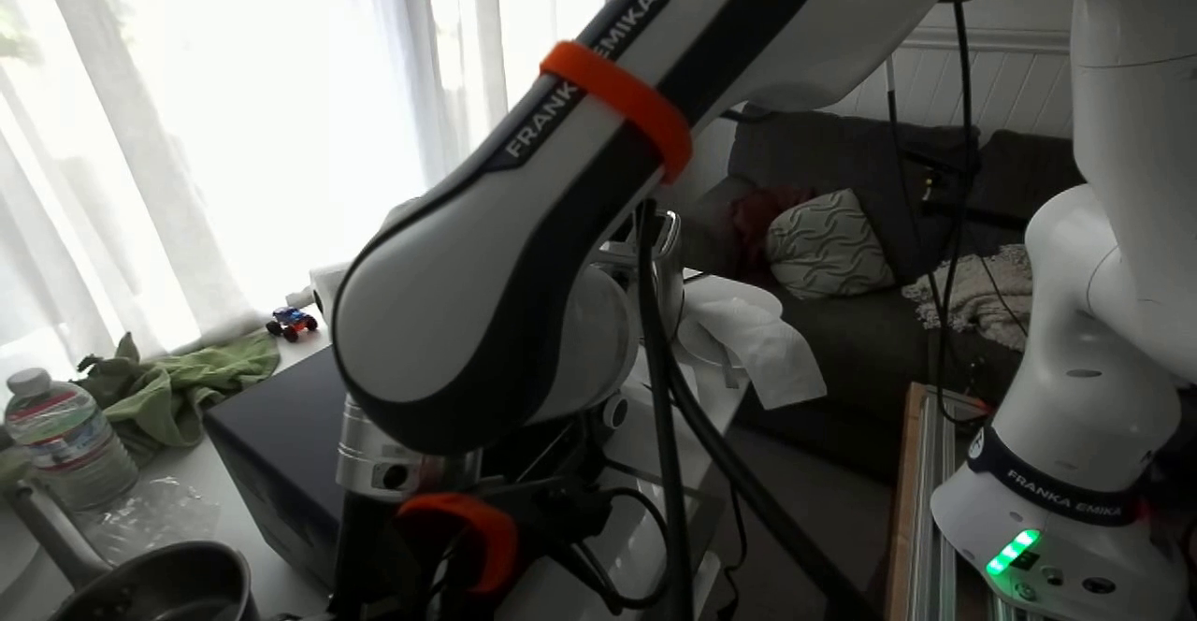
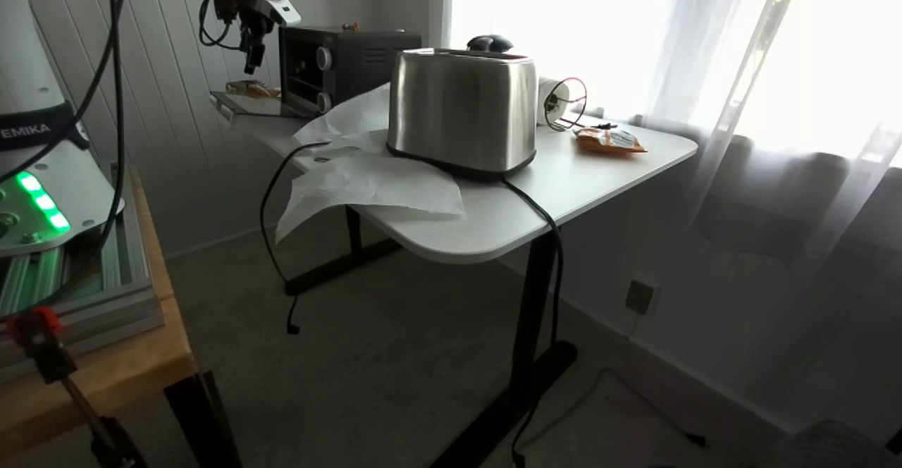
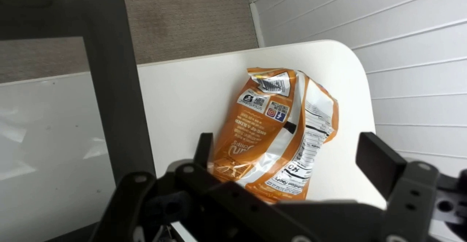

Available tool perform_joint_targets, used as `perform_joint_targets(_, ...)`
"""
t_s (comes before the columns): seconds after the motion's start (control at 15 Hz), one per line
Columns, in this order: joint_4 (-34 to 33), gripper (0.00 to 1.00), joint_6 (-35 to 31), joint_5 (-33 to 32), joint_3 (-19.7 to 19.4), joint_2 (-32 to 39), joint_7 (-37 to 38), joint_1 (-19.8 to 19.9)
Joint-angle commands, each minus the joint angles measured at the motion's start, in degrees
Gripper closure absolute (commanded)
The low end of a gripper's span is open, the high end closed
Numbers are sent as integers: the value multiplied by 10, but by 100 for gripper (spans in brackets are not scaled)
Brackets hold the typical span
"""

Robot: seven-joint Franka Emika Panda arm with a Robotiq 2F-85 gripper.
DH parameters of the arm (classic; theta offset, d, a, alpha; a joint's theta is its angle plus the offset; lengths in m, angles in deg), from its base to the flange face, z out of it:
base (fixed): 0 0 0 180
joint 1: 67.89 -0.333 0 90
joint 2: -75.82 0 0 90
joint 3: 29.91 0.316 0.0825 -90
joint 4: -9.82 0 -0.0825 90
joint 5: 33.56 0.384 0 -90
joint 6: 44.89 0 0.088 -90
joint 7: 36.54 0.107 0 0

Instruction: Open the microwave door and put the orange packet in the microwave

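The microwave [image 2: 373,56] is the black oven on the white table, and in an exterior view its black side [image 1: 281,443] shows partly behind the arm. The microwave door [image 2: 262,106] is open and lies folded down; its dark frame [image 3: 116,89] and glass fill the left of the wrist view. The orange packet [image 3: 270,136] lies on the table beside the door, near the rounded corner; it looks small in an exterior view [image 2: 248,87]. My gripper [image 3: 292,151] is open and empty above it, the left finger close to its edge. It also shows in an exterior view [image 2: 252,66].
Another orange packet [image 2: 609,141] lies at the table's opposite end, near a steel toaster [image 2: 461,112] and paper towels [image 2: 373,186]. A bottle [image 1: 70,443], green cloth [image 1: 187,387], pot [image 1: 159,588] and toy car [image 1: 293,322] are on the window side of the microwave. A white wall [image 3: 412,52] borders the table end.
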Motion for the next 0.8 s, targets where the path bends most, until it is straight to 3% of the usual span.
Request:
perform_joint_targets(0.0,-20,0,37,-41,-21,21,8,-12)
perform_joint_targets(0.53,-97,0,88,-114,-23,68,23,-31)
perform_joint_targets(0.73,-112,0,101,-178,-35,67,41,-51)
